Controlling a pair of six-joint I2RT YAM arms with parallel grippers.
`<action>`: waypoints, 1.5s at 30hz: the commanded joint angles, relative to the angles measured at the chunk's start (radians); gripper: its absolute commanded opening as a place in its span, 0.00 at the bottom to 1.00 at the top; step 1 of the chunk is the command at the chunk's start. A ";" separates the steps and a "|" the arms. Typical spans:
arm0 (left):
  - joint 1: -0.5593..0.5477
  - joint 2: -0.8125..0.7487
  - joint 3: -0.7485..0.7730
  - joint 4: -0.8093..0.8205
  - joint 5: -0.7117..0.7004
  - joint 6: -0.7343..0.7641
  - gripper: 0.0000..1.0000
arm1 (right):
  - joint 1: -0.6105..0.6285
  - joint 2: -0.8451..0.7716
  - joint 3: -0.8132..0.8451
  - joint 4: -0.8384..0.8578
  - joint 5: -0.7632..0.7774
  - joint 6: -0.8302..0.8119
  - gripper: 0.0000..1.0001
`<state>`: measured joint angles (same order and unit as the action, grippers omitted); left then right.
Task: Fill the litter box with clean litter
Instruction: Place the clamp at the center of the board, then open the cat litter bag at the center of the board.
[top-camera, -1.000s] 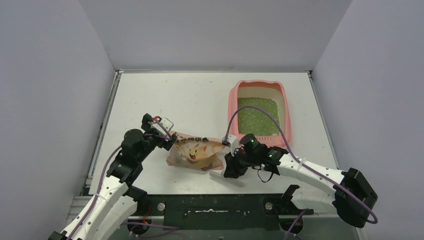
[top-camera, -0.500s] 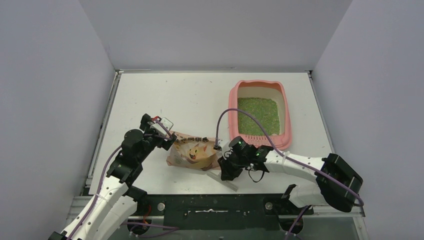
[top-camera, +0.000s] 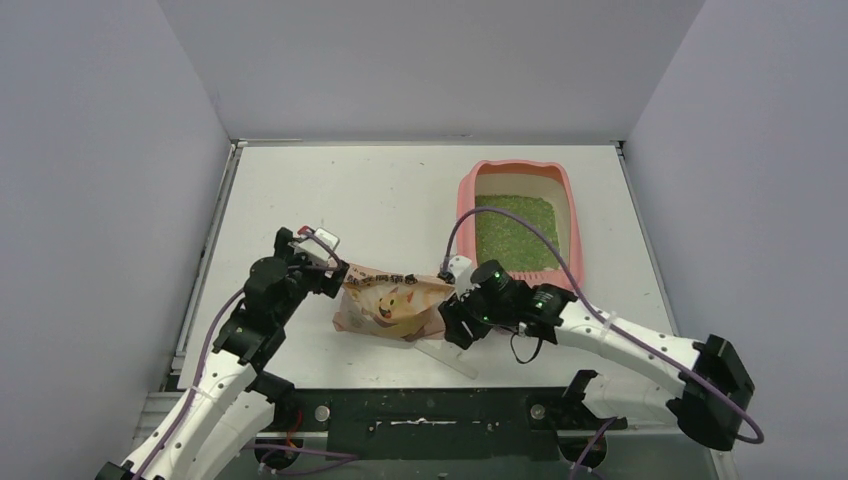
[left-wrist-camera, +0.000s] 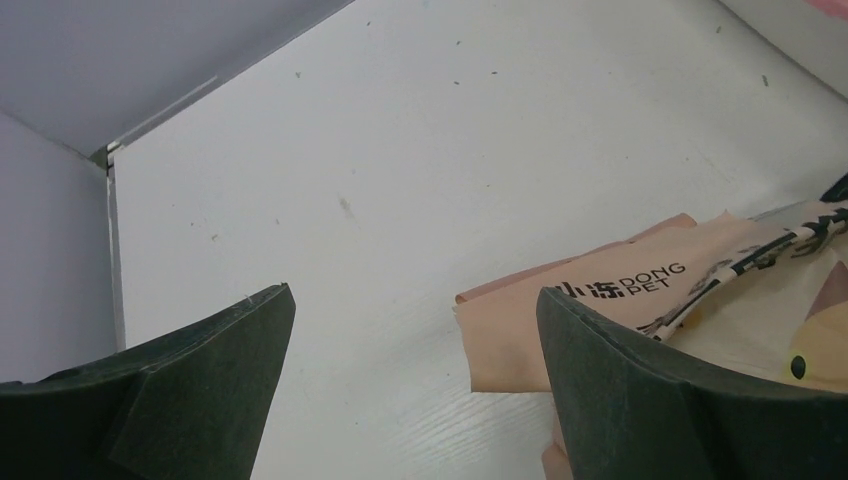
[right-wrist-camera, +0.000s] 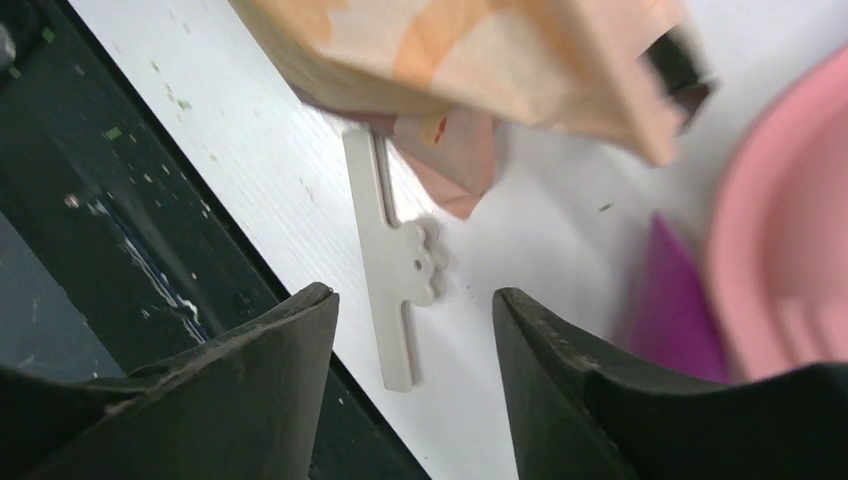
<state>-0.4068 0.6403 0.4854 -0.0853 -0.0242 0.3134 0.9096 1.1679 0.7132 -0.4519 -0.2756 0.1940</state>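
litter (top-camera: 505, 240) in the litter box (top-camera: 465, 200) shows only from above.

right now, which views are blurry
Right wrist: bag, scoop and litter box smeared by motion, white strip fairly sharp. Left wrist: crisp, bag print readable. Top: sharp, evenly lit.

The bag (top-camera: 392, 303) is lying across the near middle, blocking passage there; the far-left surface (top-camera: 340, 190) is lying open beside the box (top-camera: 465, 210).
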 joint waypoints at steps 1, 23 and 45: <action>0.000 0.037 0.128 -0.087 -0.223 -0.213 0.90 | 0.001 -0.152 0.091 -0.013 0.139 -0.014 0.62; 0.365 0.468 0.514 -0.633 0.602 -0.579 0.92 | -0.185 -0.053 0.364 -0.078 0.190 0.218 0.97; 0.310 0.640 0.486 -0.526 0.808 -0.579 0.36 | -0.206 0.003 0.392 -0.054 0.314 0.249 1.00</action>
<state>-0.0780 1.3132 0.9344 -0.6506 0.6930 -0.2726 0.7128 1.1332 1.0382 -0.5552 0.0811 0.4362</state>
